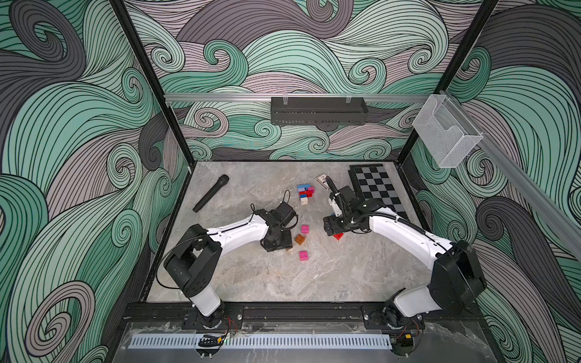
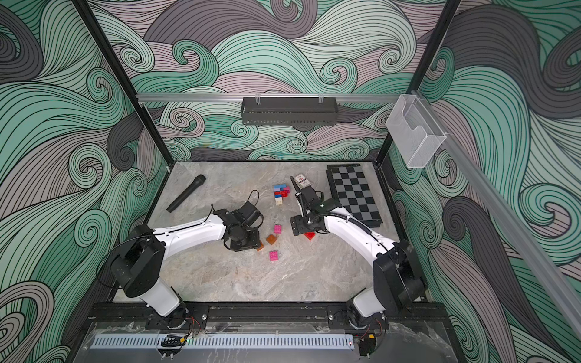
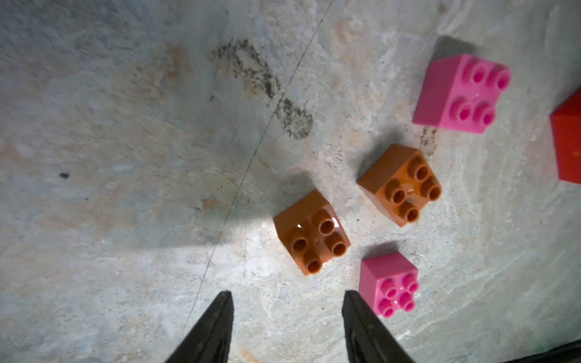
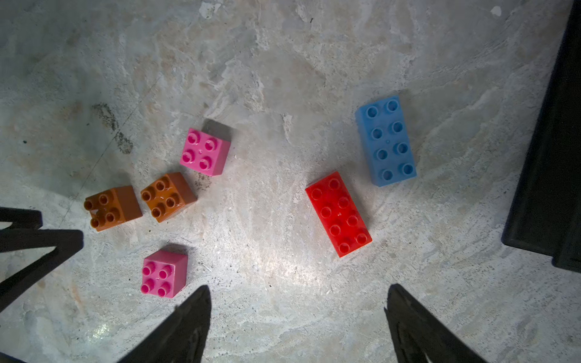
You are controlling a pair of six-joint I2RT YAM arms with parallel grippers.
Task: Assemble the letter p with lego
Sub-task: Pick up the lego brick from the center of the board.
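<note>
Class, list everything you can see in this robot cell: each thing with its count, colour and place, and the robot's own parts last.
microphone: 1, black, far left of the table
chessboard: 1, black and grey, far right
card deck: 1, pale box, between the joined bricks and the chessboard
joined bricks: 1 cluster, blue, red, pink, white, far middle
pink square bricks: 2, pink, loose between the arms
orange square bricks: 2, orange, by the pink ones
red oblong brick: 1, red, below the right gripper
blue oblong brick: 1, blue, beside the red one
tray: 1, black, back rail
holder: 1, clear, right rail
table: 1, grey marble
left gripper: 1, black, open, empty
right gripper: 1, black, open, empty
</note>
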